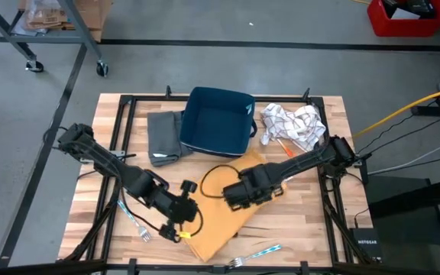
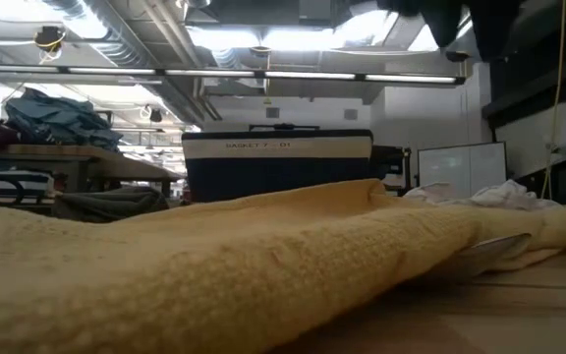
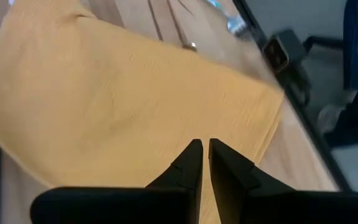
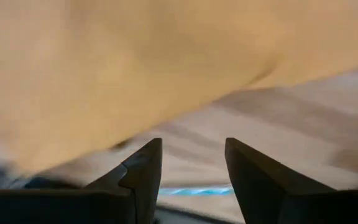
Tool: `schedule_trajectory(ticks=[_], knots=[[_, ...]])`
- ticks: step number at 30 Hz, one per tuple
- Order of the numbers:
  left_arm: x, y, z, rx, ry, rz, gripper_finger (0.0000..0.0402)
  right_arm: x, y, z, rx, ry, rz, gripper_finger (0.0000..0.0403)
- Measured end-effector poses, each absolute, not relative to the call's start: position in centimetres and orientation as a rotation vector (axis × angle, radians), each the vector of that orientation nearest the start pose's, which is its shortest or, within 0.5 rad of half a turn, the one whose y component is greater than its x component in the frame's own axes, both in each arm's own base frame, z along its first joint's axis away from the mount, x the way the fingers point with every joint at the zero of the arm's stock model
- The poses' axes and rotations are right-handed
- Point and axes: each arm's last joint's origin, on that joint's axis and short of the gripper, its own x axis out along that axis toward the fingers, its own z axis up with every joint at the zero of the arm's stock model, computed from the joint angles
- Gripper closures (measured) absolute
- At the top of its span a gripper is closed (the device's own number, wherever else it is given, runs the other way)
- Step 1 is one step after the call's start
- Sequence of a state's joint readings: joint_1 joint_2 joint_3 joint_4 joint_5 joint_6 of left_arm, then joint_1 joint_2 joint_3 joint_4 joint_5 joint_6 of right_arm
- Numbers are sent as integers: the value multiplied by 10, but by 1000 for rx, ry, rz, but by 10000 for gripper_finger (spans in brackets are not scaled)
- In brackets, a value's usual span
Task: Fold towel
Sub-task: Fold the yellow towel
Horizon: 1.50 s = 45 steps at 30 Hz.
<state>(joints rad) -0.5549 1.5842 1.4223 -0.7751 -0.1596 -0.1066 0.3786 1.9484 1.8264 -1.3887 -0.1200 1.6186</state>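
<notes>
Near edge: left gripper [image 1: 182,229] is hovering high over the yellow towel's [image 1: 231,210] left side, jaws together with nothing visibly pinched. Right gripper [image 1: 231,200] is hovering high by the towel's right edge, jaws apart and empty. Towel is lying rumpled mid-table, looking partly doubled, fold unfinished; squaring the edges is likely left. Beyond it, a blue basket [image 1: 218,122] is standing.

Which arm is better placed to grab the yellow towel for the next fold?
Right, probably. The right claw is open and high above the yellow towel's edge, mid-table. The left claw is shut, high above the towel's left side.
</notes>
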Motion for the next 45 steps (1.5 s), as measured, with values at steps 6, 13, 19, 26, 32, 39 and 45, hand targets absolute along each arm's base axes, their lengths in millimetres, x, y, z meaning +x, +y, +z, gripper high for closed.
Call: schedule_trajectory(ticks=[6, 13, 19, 26, 32, 39, 45], knots=[[274, -165, 303, 360, 1015, -347, 368, 364, 181, 289, 1177, 1216, -577, 224], [268, -171, 286, 559, 1079, -457, 294, 382, 226, 273, 1114, 1120, -265, 224], [271, -179, 268, 832, 1103, -630, 244, 395, 262, 227, 857, 1136, -37, 223], [280, -184, 236, 984, 1215, -734, 232, 401, 272, 186, 781, 1208, -17, 224], [289, -191, 208, 996, 1293, -745, 231, 403, 271, 184, 665, 1162, 10, 224], [293, -194, 186, 1001, 1374, -765, 231, 404, 272, 179, 546, 1156, 76, 224], [293, -195, 182, 948, 1412, -765, 231, 405, 271, 179, 400, 1130, 166, 224]])
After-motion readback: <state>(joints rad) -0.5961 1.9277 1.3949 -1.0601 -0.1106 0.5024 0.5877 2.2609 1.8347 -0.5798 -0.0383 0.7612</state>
